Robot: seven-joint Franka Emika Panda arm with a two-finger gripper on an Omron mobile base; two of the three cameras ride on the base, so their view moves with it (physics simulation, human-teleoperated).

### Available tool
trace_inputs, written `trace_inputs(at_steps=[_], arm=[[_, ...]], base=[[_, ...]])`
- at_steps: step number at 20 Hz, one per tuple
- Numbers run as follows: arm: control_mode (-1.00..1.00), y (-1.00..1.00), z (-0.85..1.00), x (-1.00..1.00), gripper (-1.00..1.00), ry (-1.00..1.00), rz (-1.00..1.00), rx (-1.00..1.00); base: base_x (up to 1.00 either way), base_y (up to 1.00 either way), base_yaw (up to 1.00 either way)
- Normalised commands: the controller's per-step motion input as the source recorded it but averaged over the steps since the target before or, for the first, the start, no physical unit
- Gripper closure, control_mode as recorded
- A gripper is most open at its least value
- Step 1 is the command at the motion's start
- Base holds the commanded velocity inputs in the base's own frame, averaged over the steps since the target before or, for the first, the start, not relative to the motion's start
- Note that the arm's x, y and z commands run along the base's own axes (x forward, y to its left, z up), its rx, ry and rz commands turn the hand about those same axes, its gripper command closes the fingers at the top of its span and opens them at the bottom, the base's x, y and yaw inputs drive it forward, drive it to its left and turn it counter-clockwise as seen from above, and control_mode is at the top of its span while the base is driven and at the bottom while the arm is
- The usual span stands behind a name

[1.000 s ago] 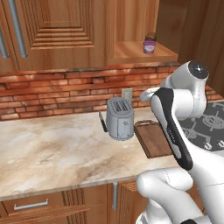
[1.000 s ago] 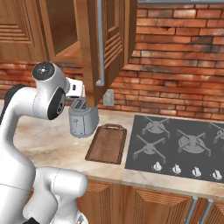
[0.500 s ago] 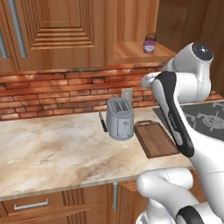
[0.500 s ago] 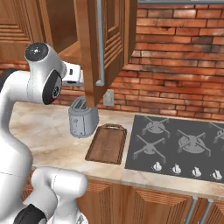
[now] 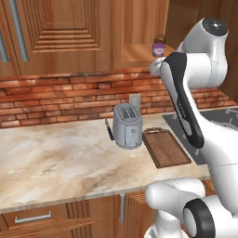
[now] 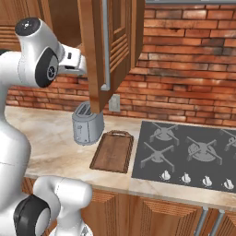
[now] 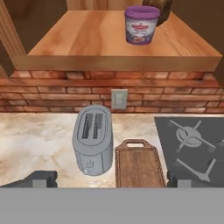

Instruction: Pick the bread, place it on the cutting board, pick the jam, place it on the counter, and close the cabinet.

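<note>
Small pale cylindrical jam jar with deeper purple lid (image 7: 141,24) upright on the wooden shelf of the open reddish-brown wall cabinet (image 7: 118,41), upper centre-right of the hand view. Small dark brown blocky bread chunk (image 7: 158,8) just behind and right of the jar, mostly cut off by the top edge; touching or not, cannot tell. Same pair in the left base view, upper right: jar (image 5: 158,49) in front, bread (image 5: 160,39) behind it, both on the shelf just beside the white arm's upper link.

Two-finger gripper (image 7: 112,179) at the bottom of the hand view, dark fingertips (image 7: 41,178) spread wide toward the lower left and lower right corners, nothing between them. Jar and bread well apart from the gripper, far up the frame and slightly right of its midline.

Below the shelf: red brick backsplash with a pale wall outlet (image 7: 118,99). Grey two-slot toaster (image 7: 93,139) on the broad beige-and-cream marbled stone counter (image 7: 35,135), centre-left. Dark brown rectangular wooden cutting board with raised rim and short handle (image 7: 139,165) just right of the toaster, bare, handle end toward the wall. Dark stovetop with grey burner grates (image 7: 192,140) at right of the board.

Right base view: cabinet door with vertical metal bar handle (image 6: 109,50) swung open, upper centre, hiding the hand behind it. Toaster (image 6: 87,123) and board (image 6: 113,151) on the counter at centre, stovetop (image 6: 189,154) at right.
</note>
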Motion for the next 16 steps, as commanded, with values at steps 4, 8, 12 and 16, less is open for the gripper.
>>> trace_inputs(at_steps=[4,8,12,16], arm=[[-1.00,-0.01,0.08,0.10,-1.00,0.00,-0.01,0.00],[-1.00,0.00,0.00,0.24,-1.00,0.00,0.00,0.00],[-1.00,-0.02,0.01,0.28,-1.00,0.00,0.00,0.00],[-1.00,-0.11,0.06,0.25,-1.00,0.00,0.00,0.00]], base=[[0.00,0.00,0.00],[0.00,0.00,0.00],[0.00,0.00,0.00],[0.00,0.00,0.00]])
